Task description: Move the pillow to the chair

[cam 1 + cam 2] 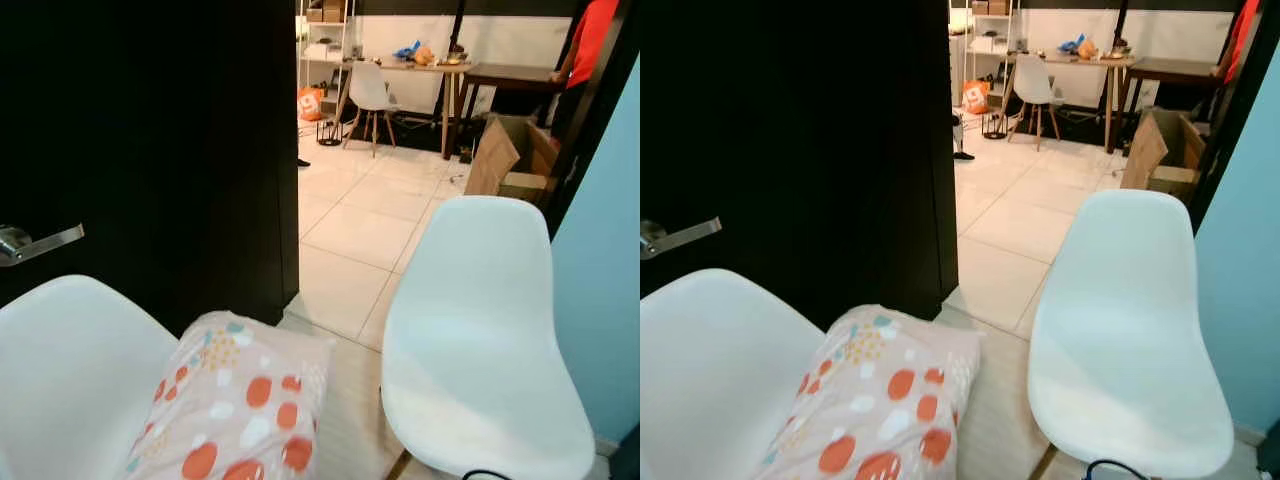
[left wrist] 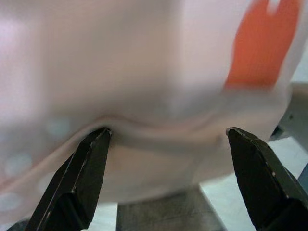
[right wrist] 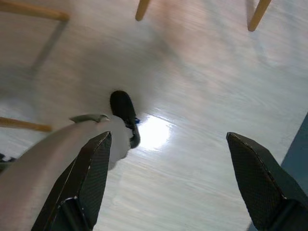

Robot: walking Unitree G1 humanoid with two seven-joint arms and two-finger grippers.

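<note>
A cream pillow [image 1: 240,405] with orange, white and teal dots rests against the edge of the white chair [image 1: 65,370] at my lower left. A second white chair [image 1: 480,330] stands to its right with a bare seat, a strip of wood floor between them. In the left wrist view the pillow [image 2: 159,72] is very close and blurred. My left gripper [image 2: 166,139] is open, with its widely spread fingertips [image 2: 94,149] touching the pillow's lower fold. My right gripper [image 3: 168,139] hangs open over the wood floor [image 3: 202,86], holding nothing.
A dark door [image 1: 150,150] with a silver handle [image 1: 30,242] stands behind the left chair. A light blue wall [image 1: 605,280] borders the right chair. Beyond the doorway are a tiled floor [image 1: 350,220], a cardboard box [image 1: 515,155], a desk, another white chair and a person in red [image 1: 590,40].
</note>
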